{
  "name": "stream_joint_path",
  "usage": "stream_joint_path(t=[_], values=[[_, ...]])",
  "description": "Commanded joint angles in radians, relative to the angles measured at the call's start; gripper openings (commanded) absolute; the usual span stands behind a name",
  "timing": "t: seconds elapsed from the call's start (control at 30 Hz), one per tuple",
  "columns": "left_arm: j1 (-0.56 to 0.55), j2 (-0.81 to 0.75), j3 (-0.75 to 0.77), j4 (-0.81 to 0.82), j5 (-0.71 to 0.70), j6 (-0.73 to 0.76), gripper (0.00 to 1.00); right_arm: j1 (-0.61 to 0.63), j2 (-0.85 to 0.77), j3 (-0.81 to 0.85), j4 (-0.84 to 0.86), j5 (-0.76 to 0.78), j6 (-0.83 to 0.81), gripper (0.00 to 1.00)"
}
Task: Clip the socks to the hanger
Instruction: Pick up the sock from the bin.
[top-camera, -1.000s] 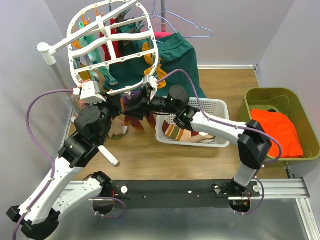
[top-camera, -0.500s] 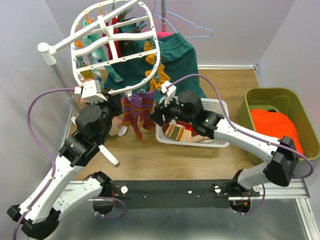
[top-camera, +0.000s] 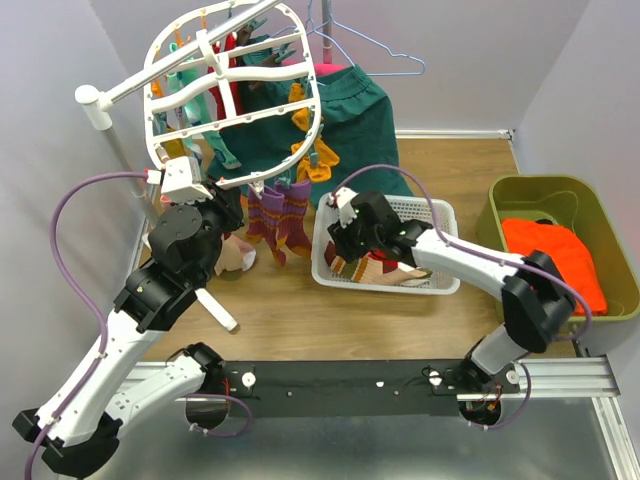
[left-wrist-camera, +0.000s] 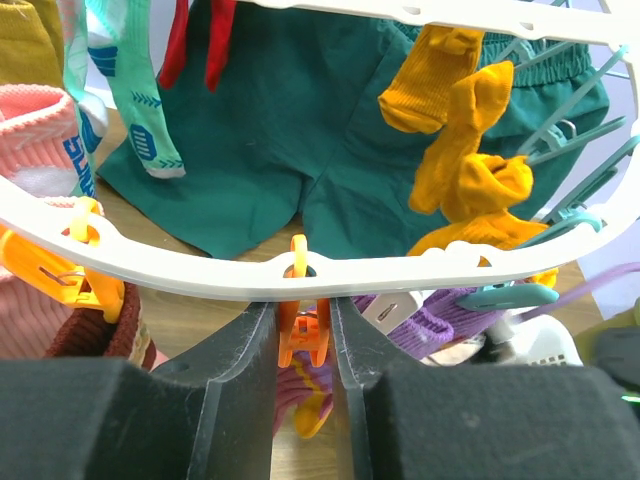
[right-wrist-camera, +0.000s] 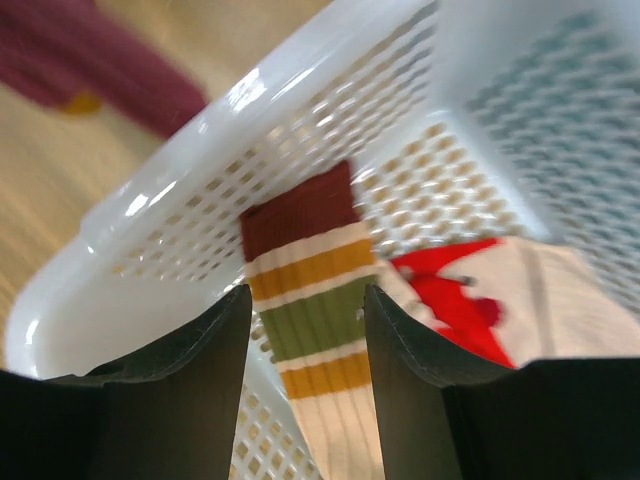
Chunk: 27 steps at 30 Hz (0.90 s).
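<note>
The white oval lattice hanger (top-camera: 250, 178) hangs at the back left with several socks clipped on. In the left wrist view its rim (left-wrist-camera: 200, 275) crosses just above my left gripper (left-wrist-camera: 303, 352), which is shut on an orange clip (left-wrist-camera: 301, 330). A purple and yellow striped sock (left-wrist-camera: 305, 405) hangs below that clip, and it also shows in the top view (top-camera: 280, 220). My right gripper (right-wrist-camera: 305, 330) is open and empty, low over a maroon, mustard and green striped sock (right-wrist-camera: 310, 310) in the white mesh basket (right-wrist-camera: 170, 290). A red and white sock (right-wrist-camera: 470, 290) lies beside it.
A dark green garment (top-camera: 360, 110) hangs behind the hanger on thin wire hangers (top-camera: 370, 45). The stand's white pole (top-camera: 110, 120) is at the left. A green bin (top-camera: 580, 195) holding an orange cloth (top-camera: 555, 260) stands at the right. Mustard socks (left-wrist-camera: 460, 170) dangle from teal clips.
My right gripper has left the hanger, where it was beside the left gripper at the clip, and has swung down and right to the basket. The purple striped sock now hangs free.
</note>
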Motion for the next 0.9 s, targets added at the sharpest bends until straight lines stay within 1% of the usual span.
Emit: stream_joint_path(t=[0.0,0.1,0.2,0.33,0.43,0.53,0.57,0.6,0.67,0.7,0.77,0.87], values=[[0.005,0.004,0.034,-0.015,-0.025,-0.008,0.24,0.005,0.112,0.002,0.012,-0.209,-0.08,0.56],[0.005,0.005,0.039,-0.016,-0.026,-0.01,0.24,0.007,0.164,0.008,0.018,-0.227,-0.102,0.56],[0.003,0.008,0.037,-0.013,-0.023,-0.018,0.24,0.005,0.216,0.011,0.03,-0.207,-0.106,0.56],[0.005,0.013,0.04,-0.013,-0.015,-0.022,0.24,-0.001,0.276,0.012,0.049,-0.192,-0.102,0.52],[0.006,0.01,0.04,-0.015,-0.015,-0.024,0.24,-0.007,0.305,0.005,0.066,-0.161,-0.094,0.46],[0.005,0.007,0.039,-0.015,-0.017,-0.022,0.24,-0.01,0.304,-0.007,0.073,-0.131,-0.082,0.35],[0.005,0.007,0.039,-0.016,-0.017,-0.024,0.24,-0.013,0.29,-0.015,0.075,-0.118,-0.077,0.27],[0.005,0.005,0.039,-0.017,-0.017,-0.024,0.24,-0.015,0.278,-0.021,0.075,-0.117,-0.067,0.21],[0.005,0.005,0.037,-0.018,-0.017,-0.024,0.24,-0.015,0.247,-0.032,0.079,-0.105,-0.059,0.14],[0.005,0.004,0.039,-0.018,-0.017,-0.025,0.23,-0.016,0.213,-0.04,0.083,-0.097,-0.051,0.14],[0.006,0.004,0.04,-0.018,-0.017,-0.025,0.23,-0.016,0.176,-0.046,0.08,-0.066,-0.047,0.08],[0.005,0.005,0.043,-0.02,-0.015,-0.025,0.23,-0.018,0.097,-0.06,0.075,-0.025,-0.041,0.03]])
